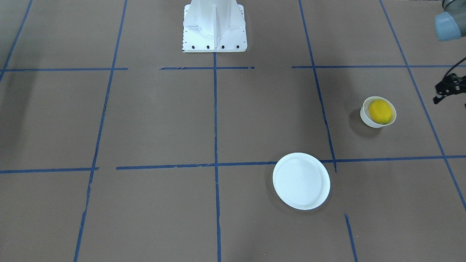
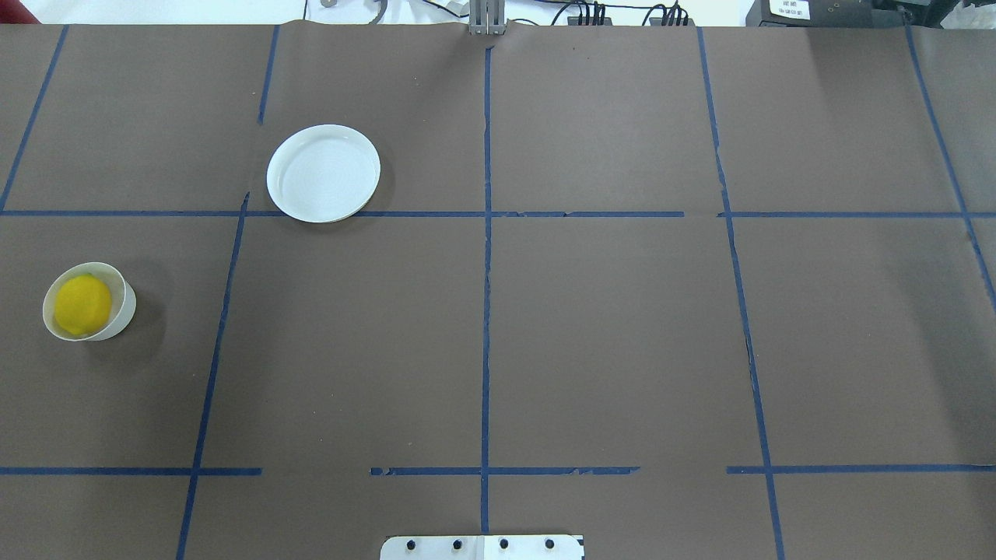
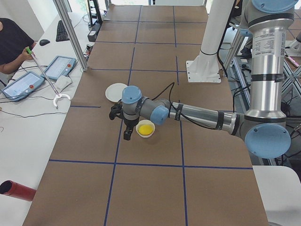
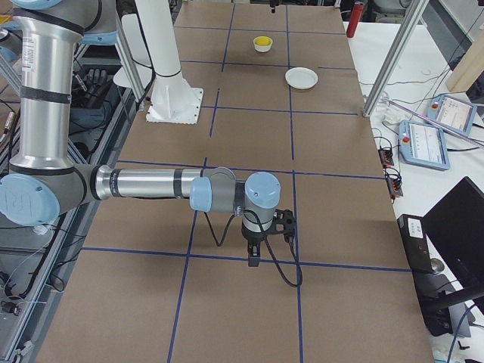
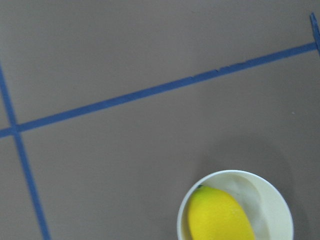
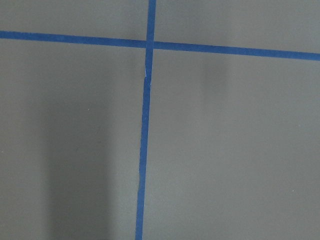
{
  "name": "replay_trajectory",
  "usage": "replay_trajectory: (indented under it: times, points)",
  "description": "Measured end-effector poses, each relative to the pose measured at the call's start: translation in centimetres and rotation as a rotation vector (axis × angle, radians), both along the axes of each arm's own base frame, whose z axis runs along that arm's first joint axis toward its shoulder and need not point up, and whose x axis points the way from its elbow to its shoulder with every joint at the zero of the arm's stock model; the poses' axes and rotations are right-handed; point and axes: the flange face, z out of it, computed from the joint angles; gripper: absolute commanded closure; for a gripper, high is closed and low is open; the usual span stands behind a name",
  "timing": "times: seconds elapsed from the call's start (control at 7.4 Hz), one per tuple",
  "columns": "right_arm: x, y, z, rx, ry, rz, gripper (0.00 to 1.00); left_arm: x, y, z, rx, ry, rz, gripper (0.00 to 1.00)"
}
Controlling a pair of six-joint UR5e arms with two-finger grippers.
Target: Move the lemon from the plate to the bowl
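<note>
The yellow lemon (image 1: pixel 380 111) lies inside the small off-white bowl (image 1: pixel 366 118); both also show in the overhead view, the lemon (image 2: pixel 82 304) and the bowl (image 2: pixel 124 311), and in the left wrist view, the lemon (image 5: pixel 219 215) and the bowl (image 5: pixel 272 205). The flat white plate (image 1: pixel 301 181) is bare and lies apart from the bowl, nearer the table's middle. My left gripper (image 3: pixel 126 137) hangs beside the bowl, raised off the table and holding nothing visible; it is open. My right gripper (image 4: pixel 253 262) is far from both dishes, and its state is unclear.
The robot's white base (image 1: pixel 214 27) stands at the table's robot-side edge. Blue tape lines (image 2: pixel 485 272) cross the brown table. A person (image 3: pixel 11 44), tablets and cables are on a side desk beyond the table.
</note>
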Motion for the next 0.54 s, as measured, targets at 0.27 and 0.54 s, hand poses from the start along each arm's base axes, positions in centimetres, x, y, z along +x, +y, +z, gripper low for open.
replay_trajectory:
  times: [0.27, 0.54]
  points:
    - [0.0, 0.0, 0.0, 0.000, 0.000, 0.000, 0.00, -6.5, -1.8, 1.3, -0.036, -0.010, -0.016, 0.01]
    - [0.0, 0.0, 0.0, 0.000, 0.000, 0.000, 0.00, -8.6, -2.2, 1.1, -0.077, -0.009, -0.030, 0.00]
